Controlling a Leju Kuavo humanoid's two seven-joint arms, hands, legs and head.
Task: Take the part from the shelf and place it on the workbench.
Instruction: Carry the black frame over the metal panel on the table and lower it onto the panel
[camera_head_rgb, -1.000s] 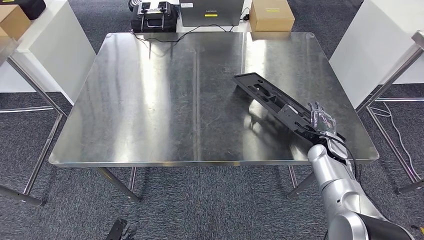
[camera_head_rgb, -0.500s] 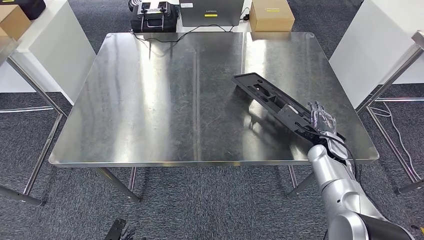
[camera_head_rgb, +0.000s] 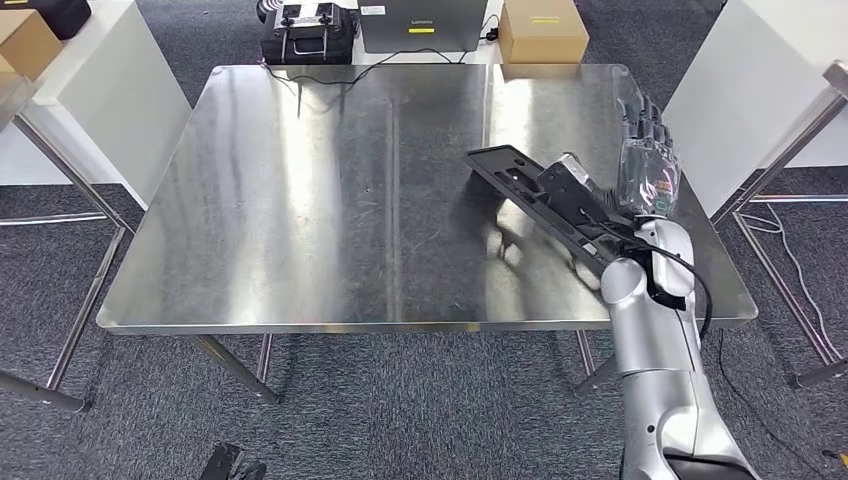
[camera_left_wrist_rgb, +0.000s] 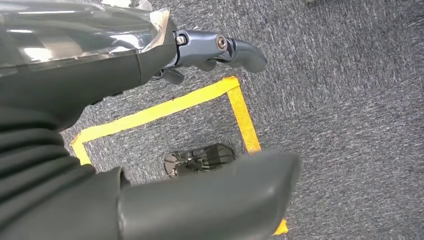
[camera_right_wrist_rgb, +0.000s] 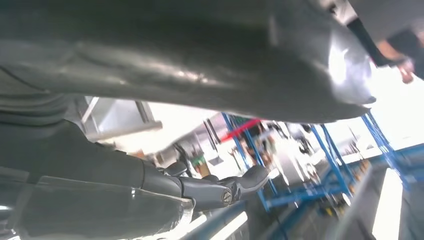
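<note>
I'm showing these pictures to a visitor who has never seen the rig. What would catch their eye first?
Probably the long black part lying slantwise on the right side of the shiny steel workbench. Next, the right robot hand, raised with fingers spread beside the part's near end, on a silver arm rising from below. A cardboard box sits beyond the far edge.

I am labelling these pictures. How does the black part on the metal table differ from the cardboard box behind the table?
The part is black, long and flat; the cardboard box is tan and blocky. The part lies diagonally on the steel workbench, whereas the box stands beyond its far edge. The right hand is raised beside the part, while the box has nothing near it.
</note>
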